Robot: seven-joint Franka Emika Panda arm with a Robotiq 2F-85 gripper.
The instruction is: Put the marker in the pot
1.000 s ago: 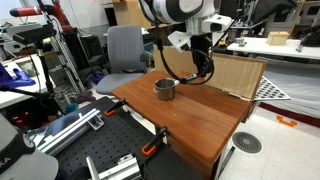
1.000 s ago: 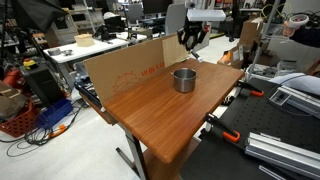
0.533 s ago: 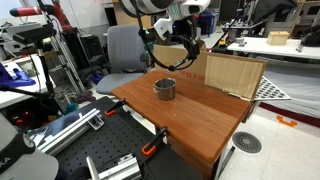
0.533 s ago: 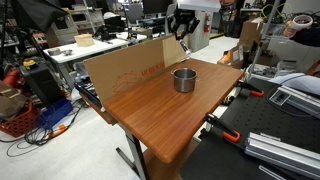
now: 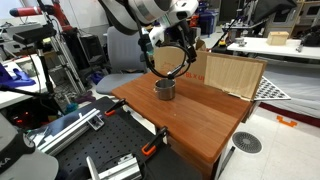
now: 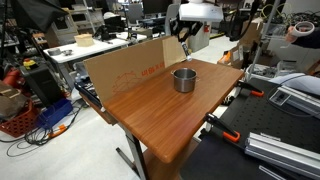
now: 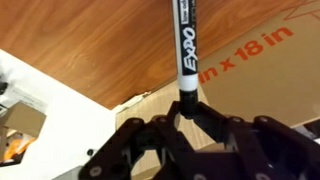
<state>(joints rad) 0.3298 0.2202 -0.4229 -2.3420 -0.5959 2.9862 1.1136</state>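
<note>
My gripper (image 7: 187, 108) is shut on the marker (image 7: 184, 45), a white-barrelled Expo pen with a black cap end that sticks straight out from between the jaws. In both exterior views the gripper (image 5: 188, 47) (image 6: 187, 38) hangs in the air above the far part of the wooden table, a little beyond and above the pot. The pot (image 5: 164, 89) (image 6: 184, 79) is a small silver metal pot standing upright on the table. It is out of the wrist view. The marker is small but can be made out in the exterior views.
A cardboard sheet (image 5: 232, 75) (image 6: 125, 68) stands along the table's far edge and fills part of the wrist view (image 7: 250, 70). The wooden table (image 5: 190, 120) (image 6: 165, 125) is ringed by lab benches, clamps, an office chair (image 5: 124, 48) and metal rails.
The gripper has risen from low near the cardboard at the table's back and moved towards the pot, with the marker in it. The pot has not moved.
</note>
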